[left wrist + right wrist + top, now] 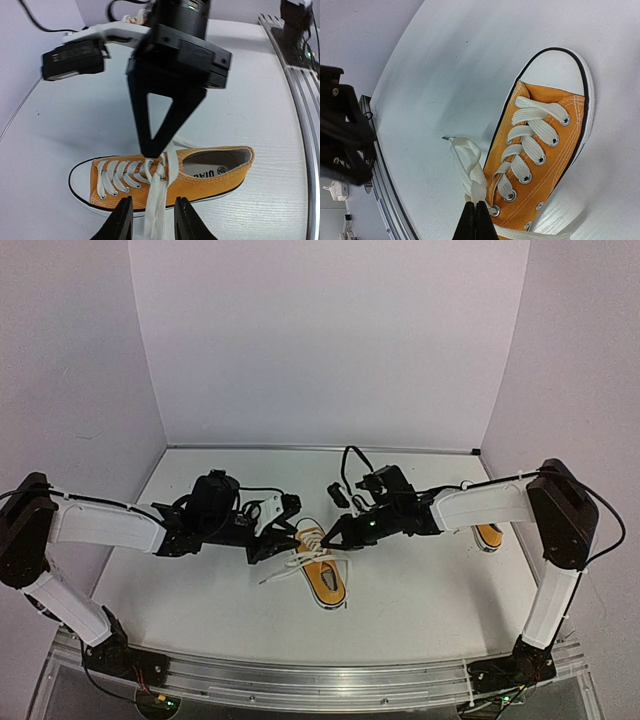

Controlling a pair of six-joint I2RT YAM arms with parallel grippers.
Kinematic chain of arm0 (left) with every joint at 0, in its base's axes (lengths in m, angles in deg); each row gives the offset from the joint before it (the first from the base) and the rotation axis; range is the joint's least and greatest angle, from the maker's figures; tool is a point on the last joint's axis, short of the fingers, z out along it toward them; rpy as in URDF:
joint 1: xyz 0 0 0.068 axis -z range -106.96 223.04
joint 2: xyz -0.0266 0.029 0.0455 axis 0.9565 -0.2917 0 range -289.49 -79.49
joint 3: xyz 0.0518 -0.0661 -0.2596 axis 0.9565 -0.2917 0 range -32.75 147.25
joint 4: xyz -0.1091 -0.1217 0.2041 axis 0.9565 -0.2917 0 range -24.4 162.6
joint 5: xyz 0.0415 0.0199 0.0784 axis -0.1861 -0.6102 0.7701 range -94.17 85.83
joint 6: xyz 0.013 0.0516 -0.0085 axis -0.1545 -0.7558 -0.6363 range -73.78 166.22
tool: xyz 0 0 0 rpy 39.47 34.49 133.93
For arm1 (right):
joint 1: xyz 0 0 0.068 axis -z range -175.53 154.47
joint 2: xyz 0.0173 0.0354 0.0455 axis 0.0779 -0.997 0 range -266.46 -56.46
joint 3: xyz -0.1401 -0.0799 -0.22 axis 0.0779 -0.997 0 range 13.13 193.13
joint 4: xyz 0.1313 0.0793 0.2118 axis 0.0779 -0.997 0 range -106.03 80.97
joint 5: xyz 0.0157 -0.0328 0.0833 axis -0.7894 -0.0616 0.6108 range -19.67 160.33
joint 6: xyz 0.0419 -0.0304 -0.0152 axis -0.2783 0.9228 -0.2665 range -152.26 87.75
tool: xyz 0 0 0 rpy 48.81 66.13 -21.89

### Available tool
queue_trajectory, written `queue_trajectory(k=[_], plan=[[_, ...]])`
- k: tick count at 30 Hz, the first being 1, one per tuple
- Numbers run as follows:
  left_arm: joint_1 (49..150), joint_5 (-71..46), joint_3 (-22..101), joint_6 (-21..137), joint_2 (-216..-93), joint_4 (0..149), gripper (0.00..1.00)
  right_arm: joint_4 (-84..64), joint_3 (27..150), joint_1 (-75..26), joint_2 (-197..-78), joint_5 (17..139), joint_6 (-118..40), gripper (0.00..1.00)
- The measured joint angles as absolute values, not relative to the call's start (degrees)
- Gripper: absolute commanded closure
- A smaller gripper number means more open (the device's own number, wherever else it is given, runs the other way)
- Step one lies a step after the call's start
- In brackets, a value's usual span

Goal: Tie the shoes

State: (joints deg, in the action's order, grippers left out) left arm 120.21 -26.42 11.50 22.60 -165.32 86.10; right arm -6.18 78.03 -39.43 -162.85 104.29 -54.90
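Observation:
One orange shoe with a white toe cap lies mid-table, toe toward the back wall. My right gripper is shut on its white lace just beside the top eyelets, and a short loop stands out past the fingertips. In the left wrist view those shut right fingers come down onto the lace crossing on the shoe. My left gripper stands open on the shoe's left side. Doubled lace strands hang loose between its fingers. A second orange shoe lies at the right, mostly hidden under my right forearm.
A metal rail runs along the near table edge, also seen at the right of the left wrist view as a ribbed rail. White walls close in the back and both sides. A loose lace end trails left of the shoe.

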Motion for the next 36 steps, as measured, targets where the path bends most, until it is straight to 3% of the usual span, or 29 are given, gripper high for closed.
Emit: queue_trajectory(k=[10,26,32,36], plan=[[125.04,-23.08,16.30,11.58,-174.21,82.43,0.70,-5.60,77.97,-39.43,-162.85,104.46,-55.96,1.00],[125.22,-21.91,20.92,8.50,-180.66,81.57,0.78,-5.52,77.97,-39.43,-163.07,104.75,-56.37,1.00],[125.22,-21.91,21.25,8.15,-181.79,81.50,0.97,-5.34,77.97,-39.43,-163.28,105.27,-56.37,1.00],[125.22,-21.84,21.31,8.14,-181.88,81.48,1.00,-5.29,77.97,-39.39,-163.28,105.40,-56.37,1.00]])
